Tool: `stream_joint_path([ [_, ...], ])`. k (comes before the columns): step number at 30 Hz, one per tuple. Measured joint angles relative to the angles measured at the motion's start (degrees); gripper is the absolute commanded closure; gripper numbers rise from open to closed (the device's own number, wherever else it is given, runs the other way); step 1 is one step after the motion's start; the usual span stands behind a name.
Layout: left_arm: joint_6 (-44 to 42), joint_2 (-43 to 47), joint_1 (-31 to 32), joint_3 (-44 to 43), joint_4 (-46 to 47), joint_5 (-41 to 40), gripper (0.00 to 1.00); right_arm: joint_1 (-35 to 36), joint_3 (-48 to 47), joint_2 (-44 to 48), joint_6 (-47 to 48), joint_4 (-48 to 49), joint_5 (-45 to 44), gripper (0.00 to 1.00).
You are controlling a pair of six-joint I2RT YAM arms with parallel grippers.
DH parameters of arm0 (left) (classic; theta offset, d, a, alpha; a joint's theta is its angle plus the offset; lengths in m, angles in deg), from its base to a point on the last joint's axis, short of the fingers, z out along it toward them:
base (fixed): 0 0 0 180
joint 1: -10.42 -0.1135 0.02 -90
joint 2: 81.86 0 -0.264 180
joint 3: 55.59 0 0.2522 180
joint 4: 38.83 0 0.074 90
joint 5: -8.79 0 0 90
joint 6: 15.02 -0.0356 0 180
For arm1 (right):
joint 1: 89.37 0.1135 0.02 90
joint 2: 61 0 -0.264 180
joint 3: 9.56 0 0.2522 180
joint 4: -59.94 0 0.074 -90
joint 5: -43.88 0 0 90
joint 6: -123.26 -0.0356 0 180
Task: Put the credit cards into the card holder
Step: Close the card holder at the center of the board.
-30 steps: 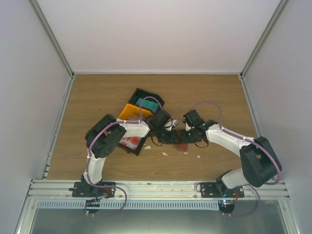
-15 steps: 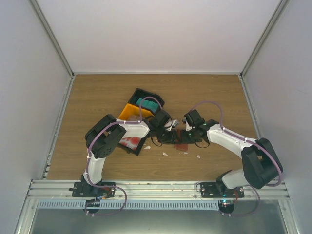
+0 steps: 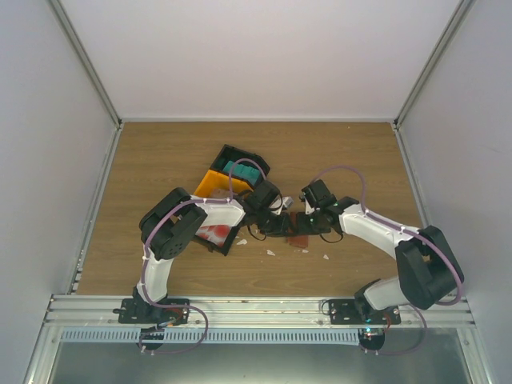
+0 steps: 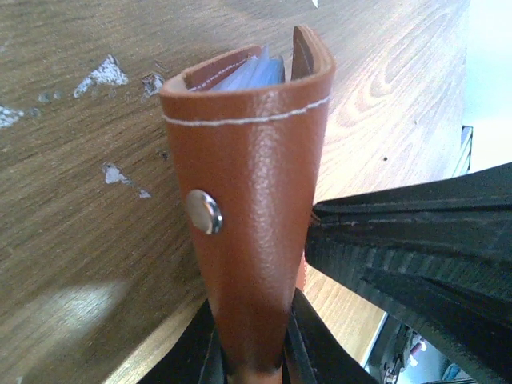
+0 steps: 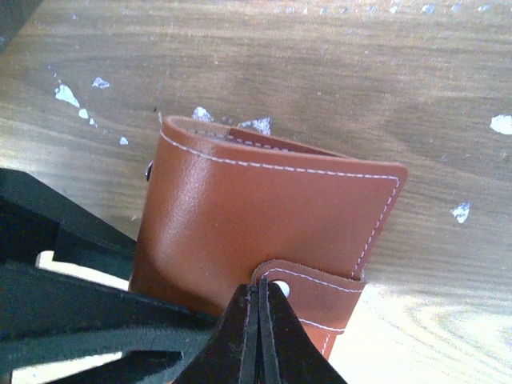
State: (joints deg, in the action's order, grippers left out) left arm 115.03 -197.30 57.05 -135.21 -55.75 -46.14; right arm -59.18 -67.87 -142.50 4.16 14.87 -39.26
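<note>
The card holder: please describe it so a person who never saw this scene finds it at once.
Near the middle of the wooden table, the left end effector and the right end effector meet. The left one grips the card holder, a small reddish-brown leather wallet with white stitching and a metal snap; the bins beside it are black and yellow.

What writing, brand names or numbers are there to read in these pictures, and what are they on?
No text can be read anywhere.
card holder: plain brown face with only a metal snap, no lettering or logo.
credit cards: too small in the top view to tell whether anything is printed on them.
</note>
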Motion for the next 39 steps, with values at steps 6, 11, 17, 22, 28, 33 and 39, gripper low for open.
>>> stream_joint_path([
  [6,-0.15,0.2,0.0,1.33,0.22,-1.86,0.64,0.0,0.28,-0.61,-0.46,2.05,-0.57,1.0],
  [11,-0.63,2.47,0.0,2.97,0.02,-4.24,0.57,0.0,0.98,-1.03,-0.72,3.61,0.13,0.99],
  [17,-0.61,5.11,0.0,5.03,-1.11,-7.3,0.54,-0.26,1.49,-0.92,-0.61,4.35,1.73,1.0],
  [22,-0.63,6.34,0.0,5.86,-2.1,-9.42,0.59,-1.75,1.44,0.24,1.46,3.76,2.93,0.99],
  [28,-0.59,6.19,-0.04,5.75,-2.73,-10.1,0.66,-2.67,0.07,0.39,5.44,0.83,4.5,1.0],
  [33,-0.63,5.49,-0.22,4.79,-3.43,-10.05,0.67,-2.84,-0.61,0.0,7.34,0.0,6.19,1.0],
  [39,-0.63,4.79,-0.28,3.85,-3.63,-10.08,0.66,-2.89,-0.9,-2.29,8.63,-0.24,7.82,0.99],
])
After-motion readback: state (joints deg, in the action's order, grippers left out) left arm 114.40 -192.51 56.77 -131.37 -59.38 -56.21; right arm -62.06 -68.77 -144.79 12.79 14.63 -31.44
